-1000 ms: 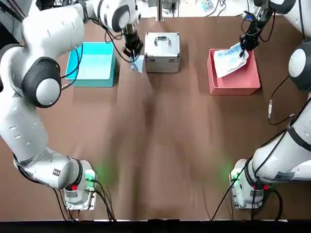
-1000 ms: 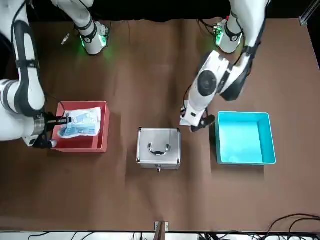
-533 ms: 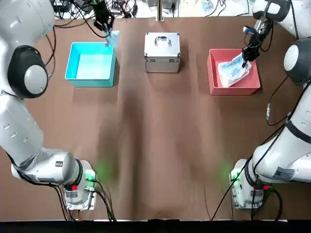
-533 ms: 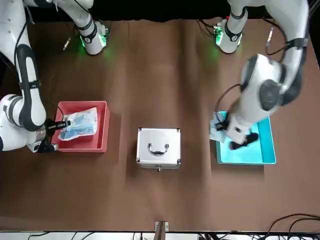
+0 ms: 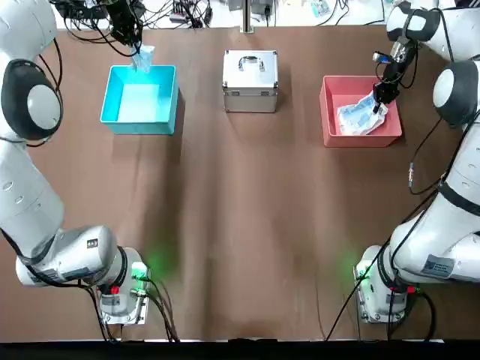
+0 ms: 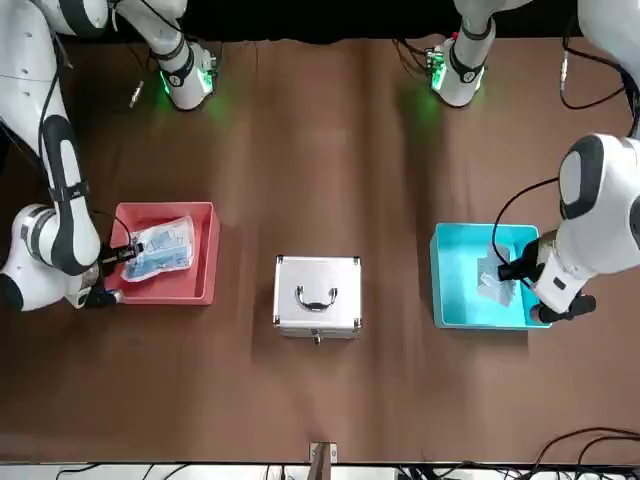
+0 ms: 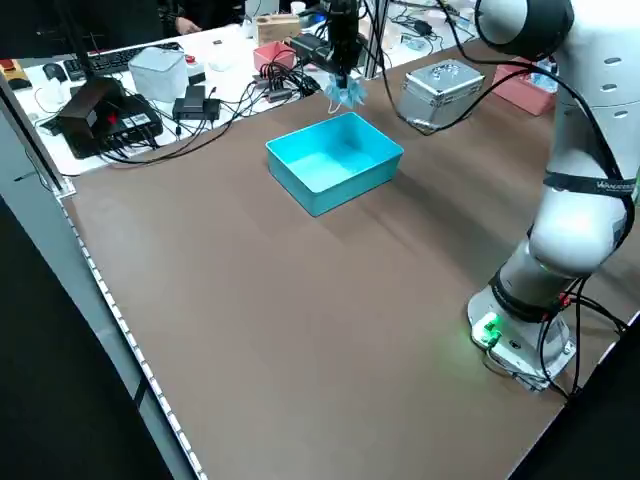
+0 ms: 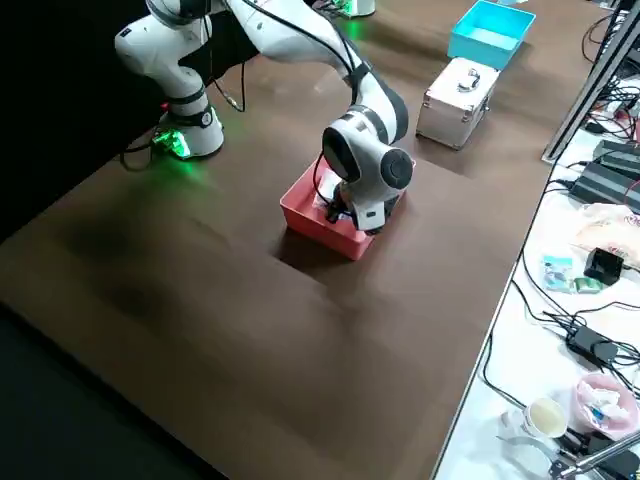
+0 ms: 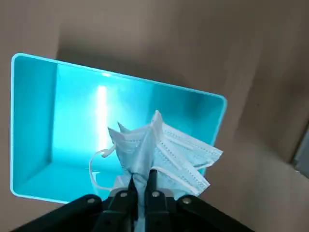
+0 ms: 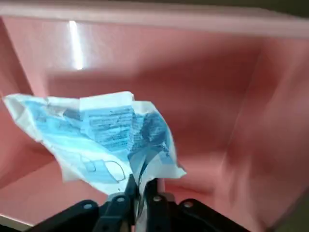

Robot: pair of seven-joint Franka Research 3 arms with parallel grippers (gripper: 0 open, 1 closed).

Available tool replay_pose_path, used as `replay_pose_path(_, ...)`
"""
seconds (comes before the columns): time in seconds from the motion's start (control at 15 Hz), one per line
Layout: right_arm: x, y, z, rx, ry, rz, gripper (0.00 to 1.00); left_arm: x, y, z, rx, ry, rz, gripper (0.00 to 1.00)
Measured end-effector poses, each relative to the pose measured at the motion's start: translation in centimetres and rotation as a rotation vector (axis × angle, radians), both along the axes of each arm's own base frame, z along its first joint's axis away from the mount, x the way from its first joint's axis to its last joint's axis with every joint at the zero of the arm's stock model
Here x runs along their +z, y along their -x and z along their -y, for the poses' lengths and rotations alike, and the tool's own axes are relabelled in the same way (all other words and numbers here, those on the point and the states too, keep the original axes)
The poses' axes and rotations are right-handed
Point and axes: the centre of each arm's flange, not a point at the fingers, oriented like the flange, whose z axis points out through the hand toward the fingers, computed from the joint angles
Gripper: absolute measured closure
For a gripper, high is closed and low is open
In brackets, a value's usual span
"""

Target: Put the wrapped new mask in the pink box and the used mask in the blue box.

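My left gripper (image 5: 135,49) is shut on the used mask (image 5: 142,59), a bunched light-blue mask with thin loops. The mask (image 9: 161,151) hangs from the gripper (image 9: 140,185) above the blue box (image 9: 72,111), toward its far wall (image 5: 142,68). In the front view the mask (image 6: 493,281) shows over the cyan floor (image 6: 462,300). My right gripper (image 5: 383,94) is shut on a corner of the wrapped new mask (image 5: 358,117), which sits low inside the pink box (image 5: 327,112). The right wrist view shows the packet (image 10: 96,140) between the pink walls (image 10: 203,96).
A silver metal case (image 5: 250,79) with a handle stands between the two bins at the far side of the brown table. Cables, boxes and small devices lie on a bench beyond the far edge (image 7: 190,100). The arm bases (image 5: 120,296) sit at the near edge.
The left gripper carried the used mask from beside the silver case leftward to above the cyan bin. The right gripper lowered the packet from the pink bin's rim down into it.
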Motion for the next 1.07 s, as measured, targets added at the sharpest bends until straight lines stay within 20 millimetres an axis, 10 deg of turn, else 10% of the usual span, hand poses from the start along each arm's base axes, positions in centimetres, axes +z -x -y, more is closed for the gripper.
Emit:
replay_pose_path(0.33,2.3,-1.5,0.7,-0.007,0.010,0.049,0.40,-2.2,-0.6,-0.6,-0.055,-0.038,-0.020,0.93)
replay_pose_path(0.6,8.8,-3.9,0.6,0.007,0.018,0.129,0.04,-4.5,-0.7,-0.5,-0.092,-0.062,-0.053,0.93)
replay_pose_path(0.73,15.4,-4.5,0.2,0.023,0.015,0.161,0.02,-7.6,-0.7,0.6,-0.116,-0.063,-0.101,0.93)
replay_pose_path(1.07,24.3,-4.0,-0.8,0.023,0.129,0.243,0.02,-11.0,-0.4,0.5,-0.131,-0.079,-0.154,0.93)
